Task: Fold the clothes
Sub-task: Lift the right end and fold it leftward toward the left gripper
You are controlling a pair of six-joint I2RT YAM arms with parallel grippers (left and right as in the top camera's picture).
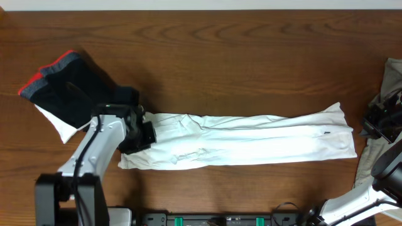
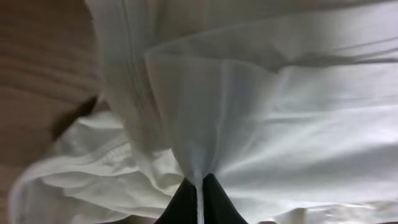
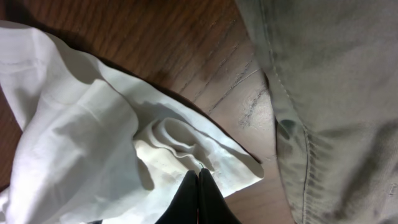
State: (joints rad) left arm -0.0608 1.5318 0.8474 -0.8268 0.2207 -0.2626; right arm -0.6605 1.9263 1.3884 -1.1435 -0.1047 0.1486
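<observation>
- White T-shirt [image 1: 251, 138], soft and creased, gathered into a long narrow band with lengthwise folds; small dark mark [image 1: 326, 133] near its right end.
- Long axis runs left to right, parallel to the tabletop [image 1: 239, 56] edge by the arm bases and close to that edge. The wider end points to the right edge; the rumpled end points left.
- Left pincer [image 1: 135, 132] sits on the band's left end, clamped on a ridge of the cloth. The wrist view shows white fabric nipped between the dark fingers [image 2: 214, 202] and drawn up to them.
- Right pincer [image 1: 370, 125] sits at the band's right end, jaws together. Its tips lie over the hem folds in the wrist view; cannot tell whether cloth is caught.
- Dark garment [image 1: 66, 91] with red trim lies toward the left edge, a grey-beige garment [image 1: 392, 78] at the right edge.
</observation>
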